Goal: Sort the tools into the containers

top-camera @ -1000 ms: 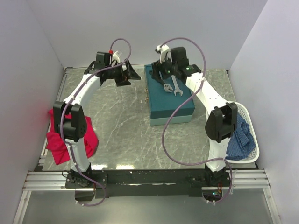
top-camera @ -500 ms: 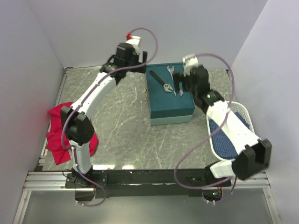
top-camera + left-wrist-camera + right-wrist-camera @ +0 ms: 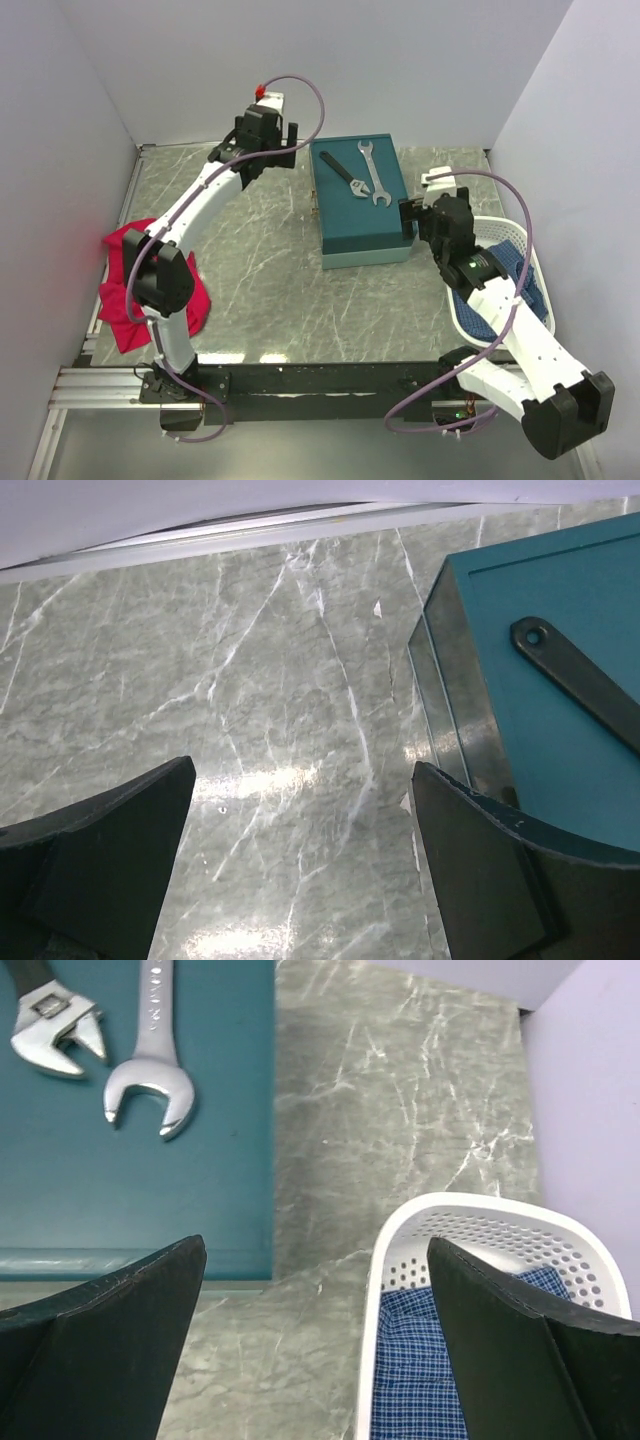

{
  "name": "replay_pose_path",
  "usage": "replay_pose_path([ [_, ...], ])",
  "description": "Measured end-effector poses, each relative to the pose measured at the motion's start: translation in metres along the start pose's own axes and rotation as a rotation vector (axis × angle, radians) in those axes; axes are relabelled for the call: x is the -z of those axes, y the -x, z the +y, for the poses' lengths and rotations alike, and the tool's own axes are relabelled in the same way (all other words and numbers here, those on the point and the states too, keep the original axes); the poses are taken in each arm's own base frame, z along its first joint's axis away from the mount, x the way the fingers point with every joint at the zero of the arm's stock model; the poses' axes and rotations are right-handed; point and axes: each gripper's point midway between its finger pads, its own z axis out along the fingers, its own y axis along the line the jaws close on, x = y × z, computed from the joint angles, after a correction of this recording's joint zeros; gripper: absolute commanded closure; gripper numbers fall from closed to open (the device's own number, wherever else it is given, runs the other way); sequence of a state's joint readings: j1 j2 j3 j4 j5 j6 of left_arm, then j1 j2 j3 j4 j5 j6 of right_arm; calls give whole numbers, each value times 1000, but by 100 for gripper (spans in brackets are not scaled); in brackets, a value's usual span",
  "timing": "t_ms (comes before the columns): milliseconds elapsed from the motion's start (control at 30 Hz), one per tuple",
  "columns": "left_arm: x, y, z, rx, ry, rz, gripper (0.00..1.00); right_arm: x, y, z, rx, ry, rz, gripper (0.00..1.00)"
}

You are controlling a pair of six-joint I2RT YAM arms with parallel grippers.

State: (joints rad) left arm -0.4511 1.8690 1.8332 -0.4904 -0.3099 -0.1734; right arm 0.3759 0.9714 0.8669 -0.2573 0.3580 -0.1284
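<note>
Two wrenches lay on the closed lid of the teal box (image 3: 368,225): an adjustable wrench (image 3: 347,180) with a dark handle, and just to its right a silver open-end wrench (image 3: 373,174). They were close together on the far half of the lid, and neither gripper touched them. The left gripper (image 3: 300,770) hovered over the bare marble tabletop (image 3: 250,700) just beyond the box's far left corner. Its fingers (image 3: 110,870) were spread wide with nothing between them, and the dark handle end of the adjustable wrench showed at the edge of its wrist view. The right gripper (image 3: 315,1245) hung over the strip of table between the box's right side and the white basket (image 3: 480,1222), its jaws likewise wide apart and empty. The basket sat near the box but apart from it, by the table's right edge, with a blue checked cloth (image 3: 420,1360) inside. A crumpled red cloth (image 3: 115,300) lay at the table's left edge, beside the left arm
</note>
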Motion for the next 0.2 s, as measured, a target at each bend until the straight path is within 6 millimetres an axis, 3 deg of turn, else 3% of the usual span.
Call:
replay_pose_path([
  [200, 4, 8, 1, -19, 16, -26, 4, 0, 1, -4, -16, -12, -23, 0],
])
